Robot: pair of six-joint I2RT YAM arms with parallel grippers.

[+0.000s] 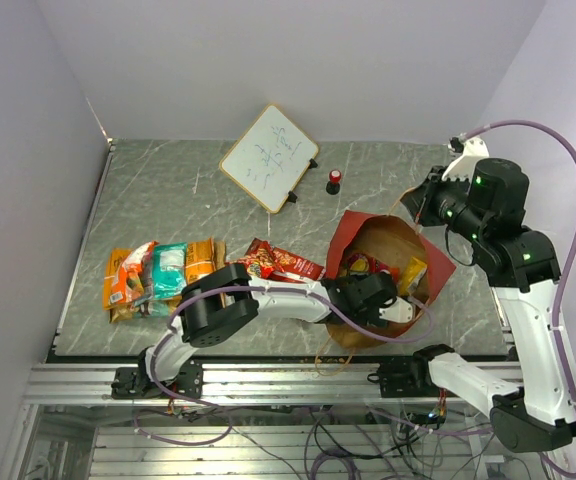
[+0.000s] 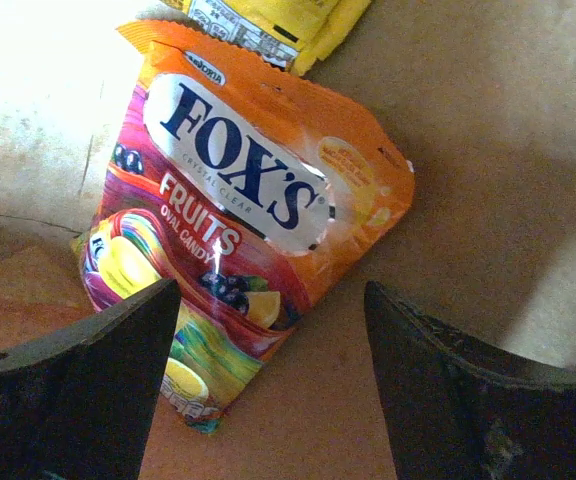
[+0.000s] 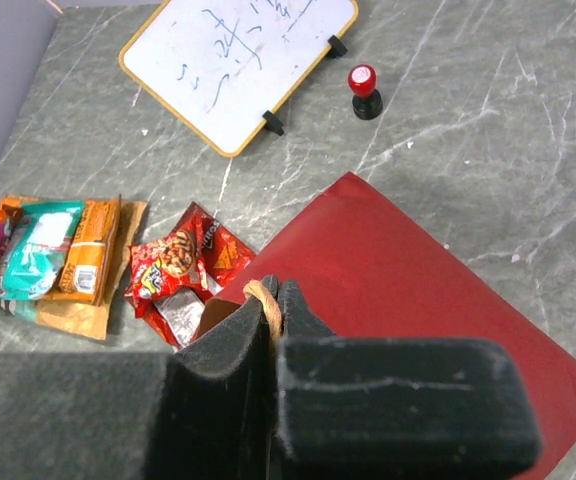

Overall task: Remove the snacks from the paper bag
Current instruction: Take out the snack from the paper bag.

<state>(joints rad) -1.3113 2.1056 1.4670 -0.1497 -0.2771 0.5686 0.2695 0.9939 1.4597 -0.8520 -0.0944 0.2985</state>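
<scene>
Top external shows the surface (image 1: 168, 190) carrying the bag (image 1: 393, 240) at 4 o'clock from its middle, standing upright with the brown inside showing. The right hand (image 1: 430, 200), at the bag's 1 o'clock, is clenched on a twisted handle (image 3: 264, 300), seemingly holding the mouth up. The left hand (image 1: 393, 302) sits inside the mouth at 7 o'clock. A pile (image 1: 158, 275) of packets lies out at 9 o'clock, well apart from the bag, and red packets (image 1: 280, 262) lie just beside it. Inside, the left hand's jaws stand wide apart and empty above the orange packet (image 2: 258, 200), with a yellow packet (image 2: 278, 20) at its 12 o'clock. The step in hand looks like reaching for the orange packet. Next it calls for lowering, closing on the packet's near edge, then drawing it out without snagging paper.
</scene>
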